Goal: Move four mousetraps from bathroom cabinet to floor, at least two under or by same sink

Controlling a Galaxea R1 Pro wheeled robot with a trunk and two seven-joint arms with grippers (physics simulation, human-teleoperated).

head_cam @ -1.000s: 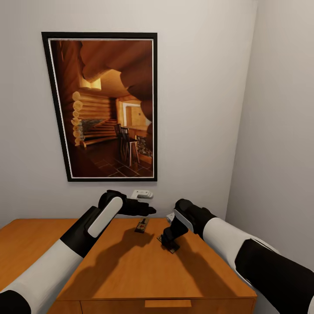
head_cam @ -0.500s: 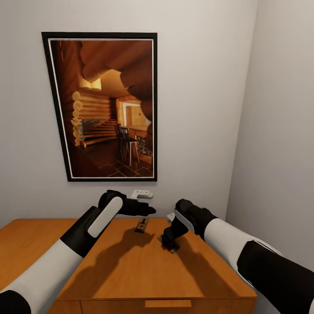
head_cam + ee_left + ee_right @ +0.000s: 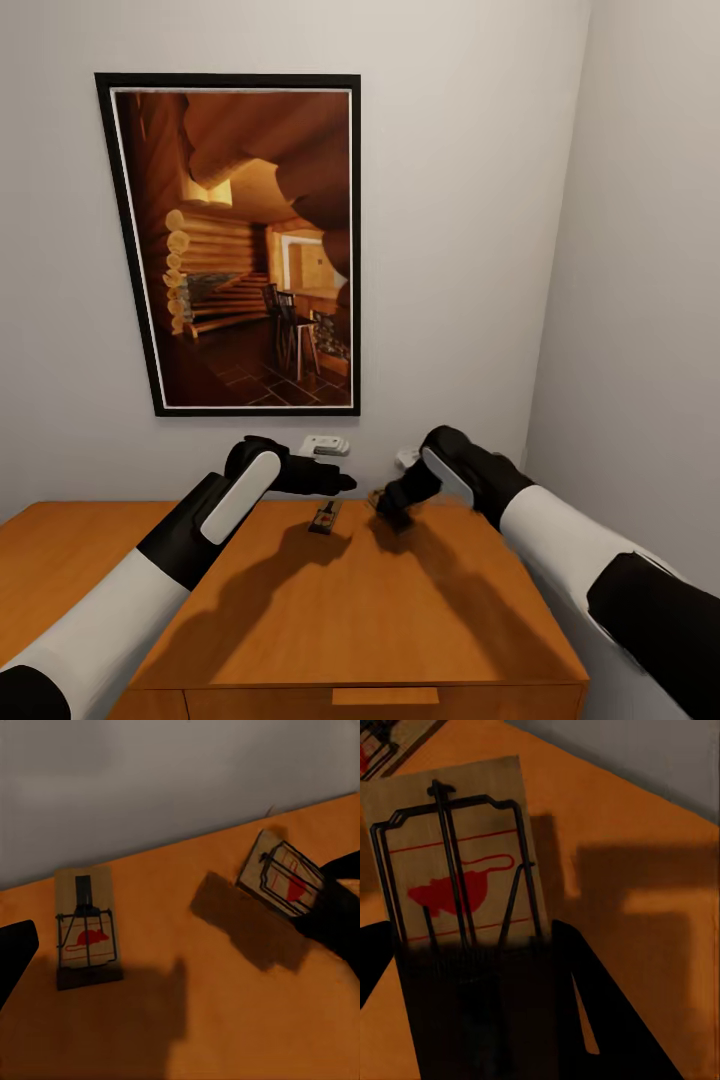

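Lifted since a second ago, the right gripper (image 3: 392, 505) now hangs above the far part of the cabinet (image 3: 300, 610) top, up and toward the wall from the spot on the surface where it was pressing down, and it carries a mousetrap (image 3: 457, 870) with it. In the right wrist view the dark fingers (image 3: 577, 1012) are clenched on the near end of that small wooden board, whose wire frame and red mouse print face the camera, and its shadow falls on the orange surface beneath it. In the left wrist view this held mousetrap shows tilted, clear of the wood, with a dark shadow below it. A second mousetrap (image 3: 324, 518) lies flat on the surface just left of the right gripper, near the far edge by the wall. The left gripper (image 3: 335, 483) hovers over that second mousetrap without touching it, and I cannot tell whether its fingers are spread or closed. A framed picture (image 3: 235, 245) of a log cabin interior hangs on the wall behind the cabinet.
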